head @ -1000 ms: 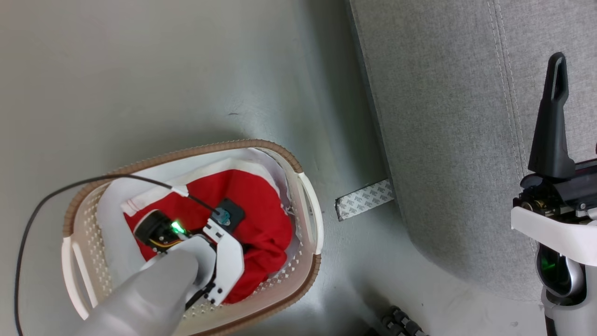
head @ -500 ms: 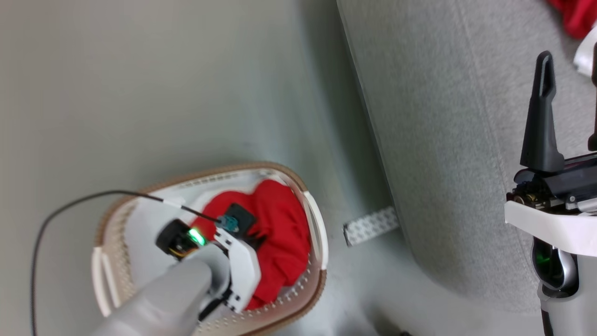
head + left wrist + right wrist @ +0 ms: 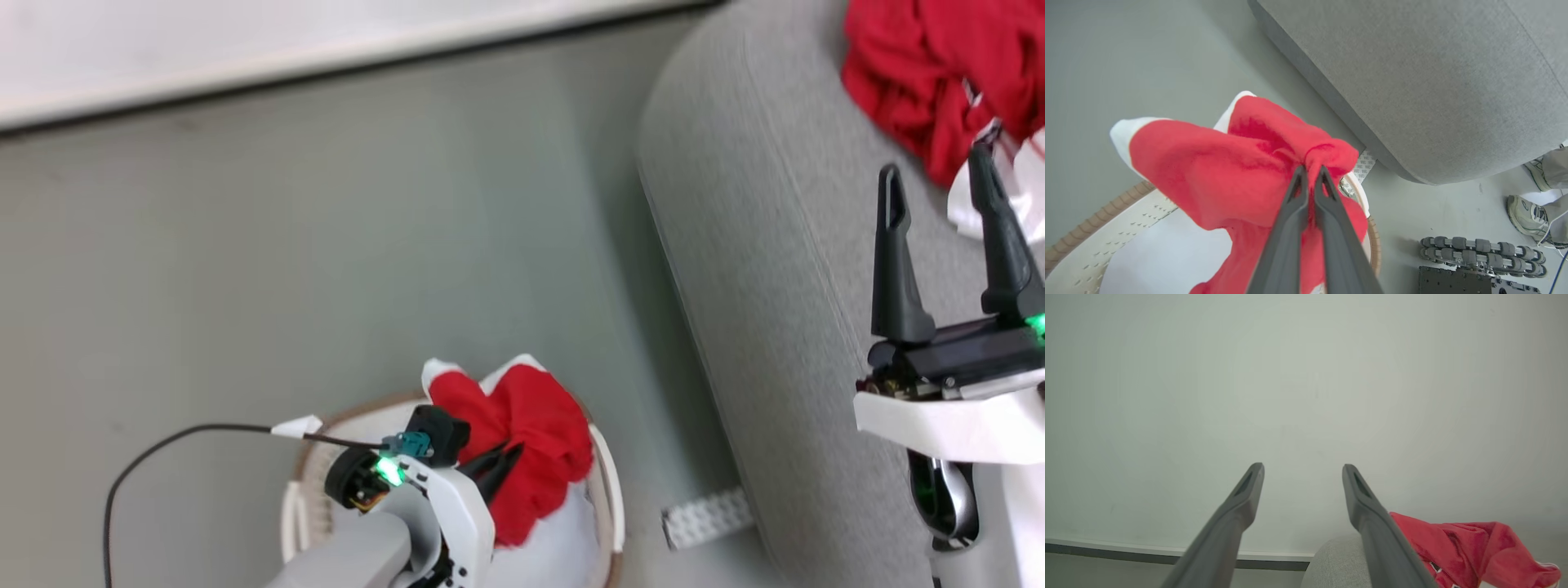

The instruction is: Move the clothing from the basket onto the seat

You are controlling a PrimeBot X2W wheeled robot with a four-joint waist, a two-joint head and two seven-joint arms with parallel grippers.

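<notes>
Red clothing [image 3: 1208,171] is soft fleecy cloth, matt, white cloth at one edge. The basket [image 3: 1139,216] has a smooth white plastic wall with punched holes, brown ribbed woven-look rim. The seat [image 3: 1433,81]: light grey woven upholstery, matt, fine grain. Fingers of left gripper [image 3: 1312,168] and right gripper [image 3: 1302,466]: dark, smooth, matt, plastic-looking. The floor [image 3: 326,245] smooth grey, slight sheen. The wall [image 3: 1306,375] plain, matt.

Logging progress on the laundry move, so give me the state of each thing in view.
left gripper: shut on the red garment
red garment: raised above the basket
basket: upright on the floor
right gripper: open, empty, over the seat
second red garment: lying crumpled on the seat
</notes>
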